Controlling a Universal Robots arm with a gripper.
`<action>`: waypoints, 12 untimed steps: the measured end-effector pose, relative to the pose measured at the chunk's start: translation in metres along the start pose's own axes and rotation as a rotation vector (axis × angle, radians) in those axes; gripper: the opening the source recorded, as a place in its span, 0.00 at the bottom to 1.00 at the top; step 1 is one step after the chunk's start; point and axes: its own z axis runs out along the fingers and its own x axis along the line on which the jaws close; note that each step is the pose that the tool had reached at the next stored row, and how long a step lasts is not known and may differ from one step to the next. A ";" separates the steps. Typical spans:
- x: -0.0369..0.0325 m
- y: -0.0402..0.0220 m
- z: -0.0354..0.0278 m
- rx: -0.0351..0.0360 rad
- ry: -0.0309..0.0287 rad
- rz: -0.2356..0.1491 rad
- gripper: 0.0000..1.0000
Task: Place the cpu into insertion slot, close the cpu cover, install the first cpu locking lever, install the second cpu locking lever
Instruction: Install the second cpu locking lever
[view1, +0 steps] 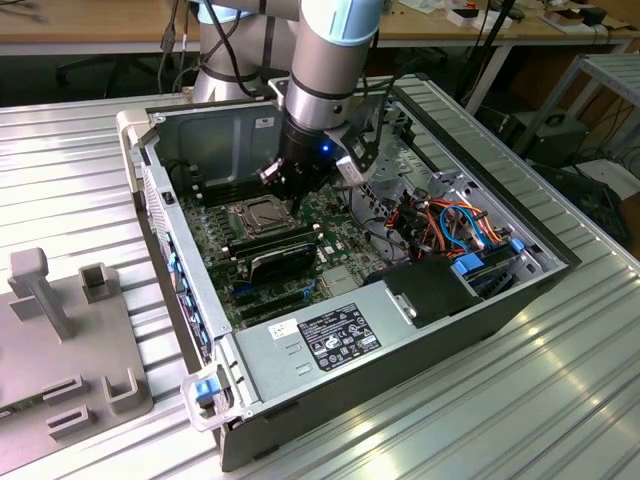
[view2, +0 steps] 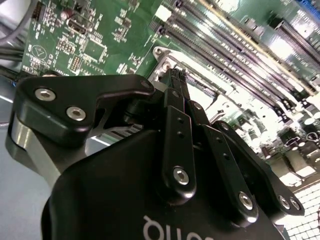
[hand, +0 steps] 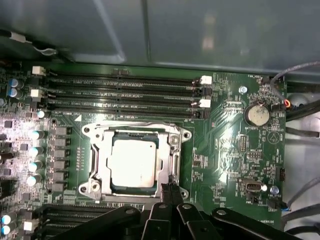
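The cpu lies flat in the insertion slot, its silver-grey top facing up. The cpu cover is down around it, and the chip shows through the cover's window. A thin locking lever runs along one side of the socket and a second one along the opposite side. My gripper is shut, its tips together at the socket's edge by the end of the second lever; whether they touch it I cannot tell. In the exterior view the gripper hangs over the socket, inside the open computer case. The second wrist view shows the shut fingertips.
Long black memory slots run beside the socket, and a row of capacitors stands on another side. A coin battery sits on the board. Coloured cables and a power supply box crowd the case. A grey fixture stands on the table.
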 end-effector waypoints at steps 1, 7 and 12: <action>0.0001 -0.0016 -0.0001 0.0001 0.0000 0.000 0.11; 0.0007 -0.0140 -0.0007 0.0002 0.0001 0.000 0.11; 0.0136 -0.0138 0.0014 0.0000 0.0000 0.000 0.11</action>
